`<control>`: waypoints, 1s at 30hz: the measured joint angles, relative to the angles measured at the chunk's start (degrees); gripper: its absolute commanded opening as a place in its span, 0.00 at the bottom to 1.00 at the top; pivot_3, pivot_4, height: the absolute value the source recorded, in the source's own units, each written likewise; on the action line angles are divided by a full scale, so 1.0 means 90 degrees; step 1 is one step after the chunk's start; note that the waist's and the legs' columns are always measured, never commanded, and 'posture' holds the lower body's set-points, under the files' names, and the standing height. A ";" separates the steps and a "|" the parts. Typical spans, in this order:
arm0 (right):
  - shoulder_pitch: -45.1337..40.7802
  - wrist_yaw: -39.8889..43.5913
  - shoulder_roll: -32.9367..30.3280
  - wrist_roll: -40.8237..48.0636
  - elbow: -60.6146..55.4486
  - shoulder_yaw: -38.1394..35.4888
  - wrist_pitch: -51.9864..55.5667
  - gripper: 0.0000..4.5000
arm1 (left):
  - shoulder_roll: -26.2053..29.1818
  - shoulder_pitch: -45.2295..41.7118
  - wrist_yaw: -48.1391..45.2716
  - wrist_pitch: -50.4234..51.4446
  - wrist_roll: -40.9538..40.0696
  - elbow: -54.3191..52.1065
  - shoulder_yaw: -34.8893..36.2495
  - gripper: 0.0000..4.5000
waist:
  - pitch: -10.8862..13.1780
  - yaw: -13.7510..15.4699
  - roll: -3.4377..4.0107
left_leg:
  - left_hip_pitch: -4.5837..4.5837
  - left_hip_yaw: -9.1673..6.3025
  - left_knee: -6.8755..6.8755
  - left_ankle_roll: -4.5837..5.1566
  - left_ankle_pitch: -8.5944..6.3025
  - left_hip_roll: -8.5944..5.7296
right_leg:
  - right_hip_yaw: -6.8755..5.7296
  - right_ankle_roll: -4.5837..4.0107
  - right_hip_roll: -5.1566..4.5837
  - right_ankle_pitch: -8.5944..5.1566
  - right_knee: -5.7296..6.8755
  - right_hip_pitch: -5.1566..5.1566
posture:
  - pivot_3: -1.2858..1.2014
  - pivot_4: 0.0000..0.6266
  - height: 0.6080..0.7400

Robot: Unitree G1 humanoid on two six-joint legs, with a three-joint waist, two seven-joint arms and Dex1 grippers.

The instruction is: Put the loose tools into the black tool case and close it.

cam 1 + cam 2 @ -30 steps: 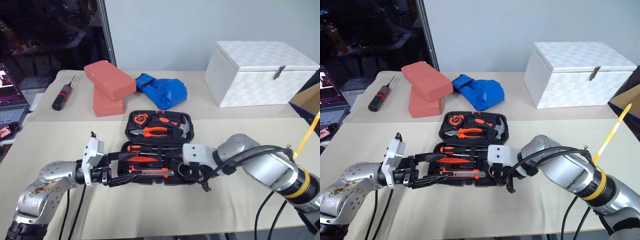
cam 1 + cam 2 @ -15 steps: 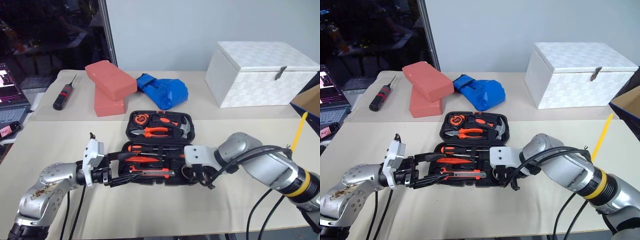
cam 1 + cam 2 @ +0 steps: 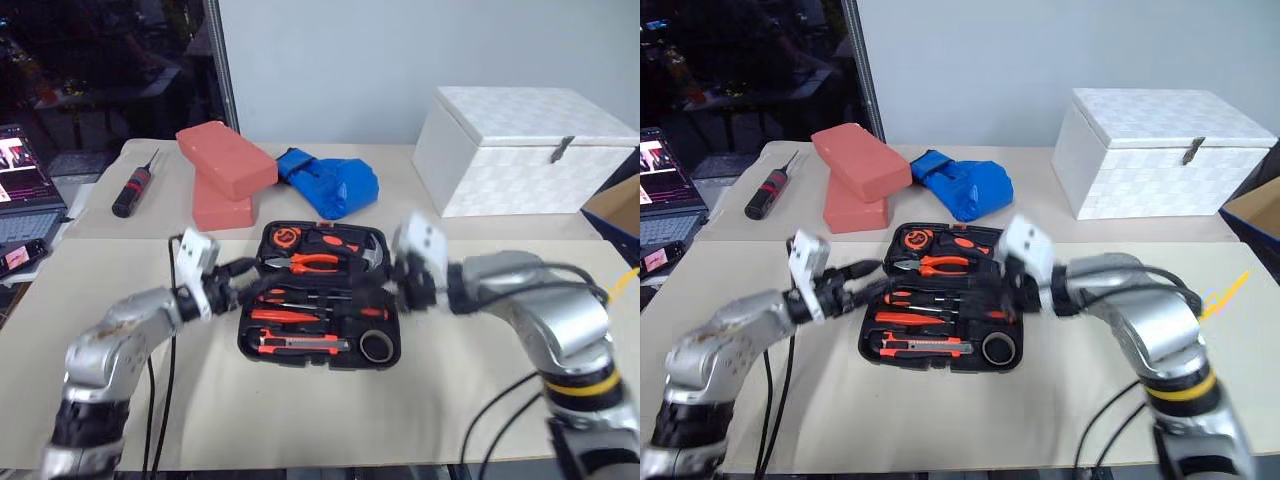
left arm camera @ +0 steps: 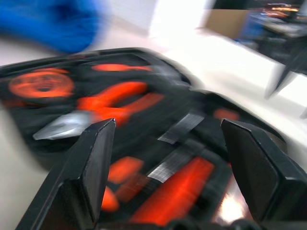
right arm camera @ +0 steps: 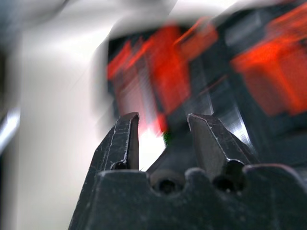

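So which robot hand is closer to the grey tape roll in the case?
The right. The right gripper hovers just above and beyond the tape roll; the left gripper is at the black tool case's left edge, open.

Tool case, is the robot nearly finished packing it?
Nearly. Done: the screwdrivers, utility knife and tape roll lie inside the black tool case. In hand: nothing; the left gripper and right gripper hover open and empty over the case. Left: the lid lies flat open, so it has to be closed.
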 measured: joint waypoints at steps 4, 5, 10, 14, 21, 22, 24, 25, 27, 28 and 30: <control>-0.0860 -0.1316 0.0580 -0.0233 0.1170 -0.0746 0.1233 0.43 | -0.0274 -0.1207 0.0833 0.1125 0.0023 0.0879 0.0000 0.83 | 0.0000 -0.0022 0.0001 | 0.0003 0.0004 -0.0002 -0.0005 0.0005 -0.0006 | 0.0004 -0.0005 -0.0003 0.0007 0.0000 0.0000 | 0.52 0.24 1.00; -0.0991 -0.1579 0.0678 -0.0351 0.1501 -0.0837 0.1338 0.43 | -0.0380 -0.1527 0.1051 0.1292 0.0079 0.1240 0.0001 0.83 | 0.0000 -0.0020 0.0001 | 0.0000 0.0003 -0.0006 -0.0005 0.0005 -0.0006 | 0.0003 -0.0007 0.0000 0.0007 -0.0002 -0.0003 | 0.52 0.24 1.00; -0.1261 -0.2201 0.0863 -0.0668 0.3062 -0.0861 0.1301 0.43 | -0.0695 -0.2658 0.1693 0.1517 0.0694 0.3089 -0.0035 0.83 | 0.0000 -0.0060 0.0001 | -0.0012 0.0002 -0.0042 -0.0004 0.0003 -0.0022 | 0.0004 -0.0048 -0.0011 0.0029 -0.0006 -0.0022 | 0.52 0.24 1.00; -0.1453 -0.2175 0.0858 -0.0846 0.3895 -0.0497 0.0993 0.43 | -0.0780 -0.3143 0.1731 0.1471 0.1119 0.4139 -0.0181 0.83 | 0.0000 -0.0148 0.0001 | -0.0069 -0.0006 -0.0050 -0.0004 0.0003 -0.0039 | 0.0002 -0.0040 -0.0028 0.0032 -0.0001 -0.0071 | 0.52 0.24 1.00; -0.1673 -0.1829 0.0851 -0.1076 0.4994 -0.0011 0.0143 0.14 | -0.0922 -0.3544 0.1368 0.1099 0.1331 0.4989 -0.0158 0.53 | -0.0006 -0.0200 0.0002 | -0.0099 -0.0029 -0.0034 -0.0006 0.0004 -0.0051 | 0.0019 -0.0007 -0.0046 0.0061 -0.0007 -0.0097 | 0.52 0.24 1.00; -0.1695 -0.1773 0.0849 -0.1097 0.5108 0.0007 0.0021 0.06 | -0.0949 -0.3542 0.1304 0.1098 0.1307 0.5003 -0.0110 0.44 | -0.0006 -0.0199 0.0002 | -0.0098 -0.0028 -0.0027 -0.0009 0.0006 -0.0051 | 0.0019 -0.0007 -0.0045 0.0063 -0.0009 -0.0097 | 0.52 0.24 1.00; -0.1698 -0.1698 0.0844 -0.1110 0.5201 -0.0001 -0.0134 0.00 | -0.0948 -0.3531 0.1262 0.1135 0.1299 0.5002 0.0004 0.29 | -0.0006 -0.0198 0.0001 | -0.0093 -0.0025 -0.0023 -0.0013 0.0010 -0.0052 | 0.0019 -0.0008 -0.0044 0.0063 -0.0009 -0.0096 | 0.52 0.24 1.00; -0.1697 -0.1669 0.0835 -0.1109 0.5219 -0.0009 -0.0153 0.00 | -0.0942 -0.3519 0.1247 0.1166 0.1290 0.4999 0.0065 0.22 | -0.0006 -0.0198 0.0001 | -0.0092 -0.0023 -0.0023 -0.0014 0.0012 -0.0053 | 0.0019 -0.0009 -0.0042 0.0064 -0.0006 -0.0096 | 0.52 0.24 1.00; -0.1697 -0.1553 0.0788 -0.1103 0.5253 -0.0023 -0.0184 0.00 | -0.0917 -0.3423 0.1161 0.1283 0.1239 0.4957 0.0269 0.04 | -0.0006 -0.0185 0.0001 | -0.0096 -0.0020 -0.0024 -0.0016 0.0017 -0.0052 | 0.0013 -0.0013 -0.0036 0.0066 -0.0004 -0.0097 | 0.52 0.24 1.00; -0.1697 -0.1516 0.0774 -0.1098 0.5258 -0.0031 -0.0187 0.00 | -0.0916 -0.3374 0.1127 0.1312 0.1229 0.4900 0.0310 0.01 | -0.0006 -0.0179 0.0001 | -0.0099 -0.0020 -0.0024 -0.0017 0.0017 -0.0052 | 0.0013 -0.0013 -0.0037 0.0066 -0.0004 -0.0098 | 0.52 0.24 1.00; -0.1697 -0.1379 0.0717 -0.1080 0.5262 -0.0044 -0.0212 0.00 | -0.0919 -0.3315 0.1099 0.1441 0.1188 0.4731 0.0411 0.01 | -0.0006 -0.0178 0.0001 | -0.0109 -0.0024 -0.0024 -0.0017 0.0017 -0.0052 | 0.0013 -0.0012 -0.0039 0.0069 -0.0001 -0.0102 | 0.52 0.24 1.00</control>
